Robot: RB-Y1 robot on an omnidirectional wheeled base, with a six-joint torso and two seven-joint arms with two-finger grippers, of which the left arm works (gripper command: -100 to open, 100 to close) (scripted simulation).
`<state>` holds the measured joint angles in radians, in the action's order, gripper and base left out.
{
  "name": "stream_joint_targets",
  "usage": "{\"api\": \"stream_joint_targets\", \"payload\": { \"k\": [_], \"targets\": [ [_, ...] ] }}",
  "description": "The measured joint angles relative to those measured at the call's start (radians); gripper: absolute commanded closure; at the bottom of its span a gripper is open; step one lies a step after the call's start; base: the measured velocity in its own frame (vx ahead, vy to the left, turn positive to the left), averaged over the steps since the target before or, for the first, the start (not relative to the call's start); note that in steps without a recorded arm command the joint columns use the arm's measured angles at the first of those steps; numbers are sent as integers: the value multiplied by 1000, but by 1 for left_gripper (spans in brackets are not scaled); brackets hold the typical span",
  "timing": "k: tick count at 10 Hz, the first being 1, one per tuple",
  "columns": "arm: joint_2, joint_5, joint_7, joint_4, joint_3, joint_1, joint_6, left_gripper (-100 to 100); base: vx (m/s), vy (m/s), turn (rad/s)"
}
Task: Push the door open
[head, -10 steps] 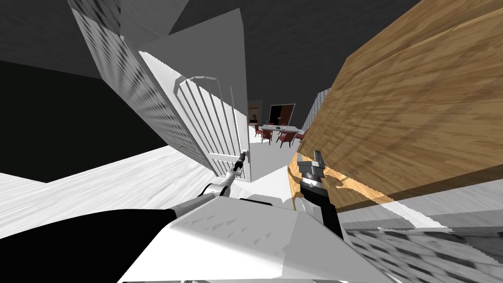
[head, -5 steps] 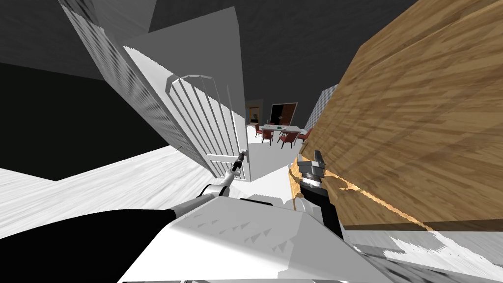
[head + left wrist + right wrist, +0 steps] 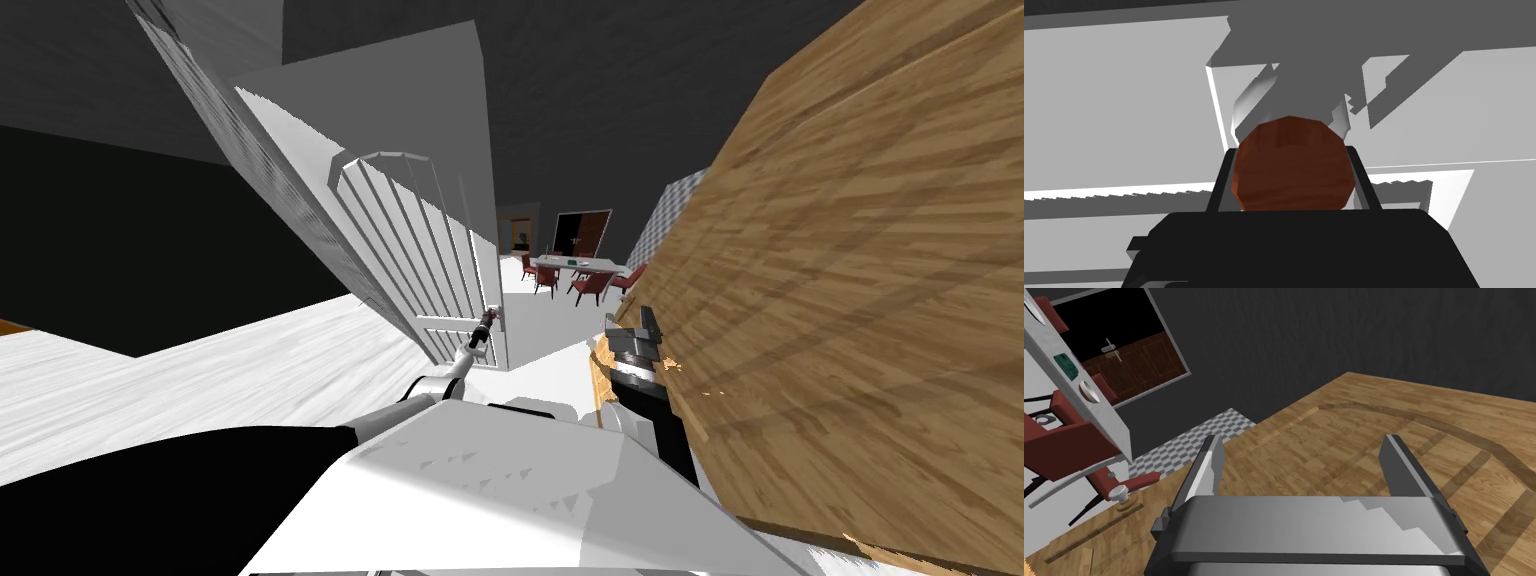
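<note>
1. Left hand [image 3: 1290, 149] clenched on the brown knob [image 3: 1292, 170] of the white panelled door [image 3: 420, 250]; door stood ajar.
2. Right hand [image 3: 1301, 438] released, beside a wood-grain panel [image 3: 860, 300].
3. Beyond the doorway: white surface [image 3: 575, 262], red chairs [image 3: 590, 285].

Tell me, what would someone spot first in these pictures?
A huge brown wooden panel looms on the robot's right. At the white slatted door left of it, the left end effector is clamped on a round reddish-brown knob. Through the gap between them stands a table with red chairs.
</note>
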<state>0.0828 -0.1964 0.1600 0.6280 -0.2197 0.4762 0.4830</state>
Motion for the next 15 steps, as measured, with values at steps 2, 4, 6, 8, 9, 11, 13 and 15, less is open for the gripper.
{"api": "stream_joint_targets", "payload": {
  "k": [2,4,6,8,9,11,13,15],
  "targets": [
    [-2,-4,-3,41,-19,-22,-18,100,127,-59,54],
    [3,-3,-10,22,-41,-5,-12,100,134,-81,79],
    [16,-3,-14,4,-70,-1,-1,100,165,-137,122],
    [23,-2,-15,1,-87,6,4,-100,-131,-56,45],
    [25,-2,-13,0,-85,7,3,-100,-184,24,-25],
    [18,-2,-12,-11,-82,11,6,-100,-232,-41,16],
    [6,-3,-10,4,-75,6,-4,-100,-245,-93,24],
    [-3,-3,-6,12,-70,4,-10,-100,-157,-34,14]
  ]
}}
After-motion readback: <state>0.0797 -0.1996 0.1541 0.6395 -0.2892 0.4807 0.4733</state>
